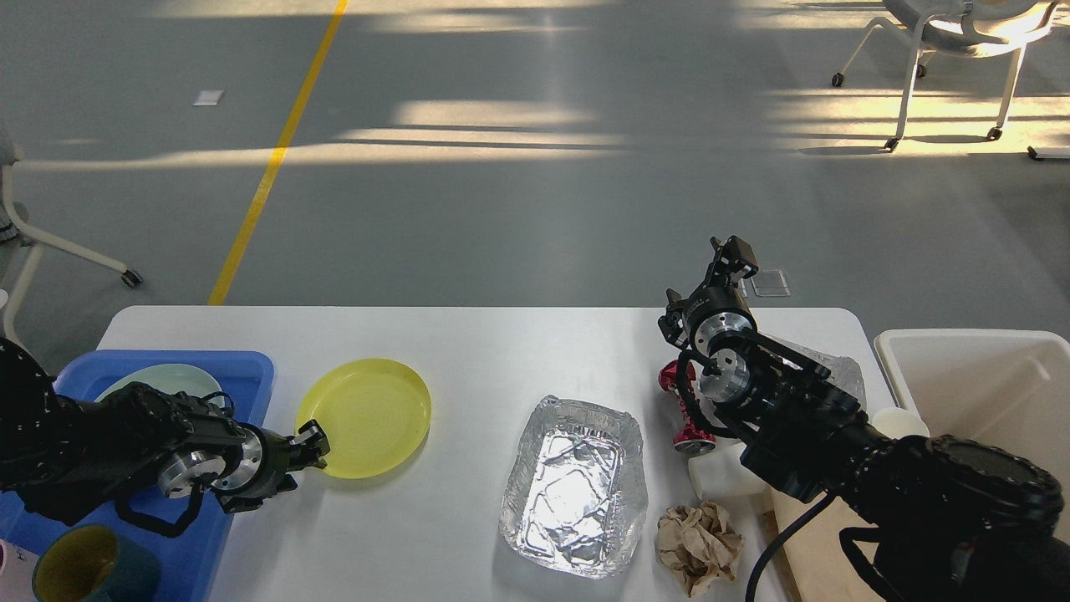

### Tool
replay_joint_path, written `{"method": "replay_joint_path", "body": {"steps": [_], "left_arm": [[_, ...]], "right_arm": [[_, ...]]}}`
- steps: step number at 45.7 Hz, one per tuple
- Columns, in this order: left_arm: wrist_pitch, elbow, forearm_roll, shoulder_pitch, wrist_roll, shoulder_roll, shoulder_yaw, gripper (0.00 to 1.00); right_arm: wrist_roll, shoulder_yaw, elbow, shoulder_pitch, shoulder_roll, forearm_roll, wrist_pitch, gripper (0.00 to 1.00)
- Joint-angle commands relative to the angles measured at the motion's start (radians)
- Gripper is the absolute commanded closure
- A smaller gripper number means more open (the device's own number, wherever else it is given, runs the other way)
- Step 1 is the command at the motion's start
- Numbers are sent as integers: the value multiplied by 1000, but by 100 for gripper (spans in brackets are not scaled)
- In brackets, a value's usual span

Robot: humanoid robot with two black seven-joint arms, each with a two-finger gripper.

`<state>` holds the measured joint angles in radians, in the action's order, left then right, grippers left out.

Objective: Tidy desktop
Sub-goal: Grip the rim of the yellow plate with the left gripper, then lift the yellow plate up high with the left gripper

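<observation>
White desktop: broad, smooth, rounded corners; it fills the lower part of the head view and carries most items listed here.

Left gripper: low over the desktop, fingers at the near-left rim of the yellow plate. The fingers look closed on that rim, though they are small and dark, so whether they truly pinch it cannot be told.

Yellow plate: round, shallow, flat on the desktop, extending right and away from the left fingers.

Blue tray: just left of the left gripper, behind its wrist. A pale green plate lies inside at the far end; a dark cup with a yellow interior stands at the near end.

Right gripper: raised above the far right edge of the desktop, pointing away from the camera, holding nothing visible. Seen end-on and dark; fingers open.

Foil tray: crinkled, rectangular, unfilled, nearer the camera and left of the right fingers.

Red object: just below the right wrist, partly hidden by the arm; kind unclear.

Crumpled brown paper: near the front edge, right of the foil tray.

White container: between the red object and the paper, mostly hidden by the arm.

White bin: beyond the desktop's right end, right of the right arm.
</observation>
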<state>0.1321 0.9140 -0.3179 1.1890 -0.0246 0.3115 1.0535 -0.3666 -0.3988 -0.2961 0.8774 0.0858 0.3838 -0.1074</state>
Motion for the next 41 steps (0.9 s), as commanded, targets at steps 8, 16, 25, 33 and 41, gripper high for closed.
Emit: {"method": "replay_joint_path", "body": {"steps": [8, 16, 25, 33, 41], "left_arm": [[3, -1, 0, 0, -32, 1, -24, 77], [15, -1, 5, 1, -75, 3, -36, 87], [35, 0, 5, 1, -113, 3, -69, 100], [73, 17, 7, 24, -138, 15, -67, 100], [230, 77, 25, 122, -164, 76, -38, 100]], "right_arm": [[0, 0, -2, 0, 0, 0, 0, 0], [0, 0, 0, 0, 0, 0, 0, 0], [0, 0, 0, 0, 0, 0, 0, 0], [0, 0, 0, 0, 0, 0, 0, 0], [0, 0, 0, 0, -1, 0, 0, 0]]}}
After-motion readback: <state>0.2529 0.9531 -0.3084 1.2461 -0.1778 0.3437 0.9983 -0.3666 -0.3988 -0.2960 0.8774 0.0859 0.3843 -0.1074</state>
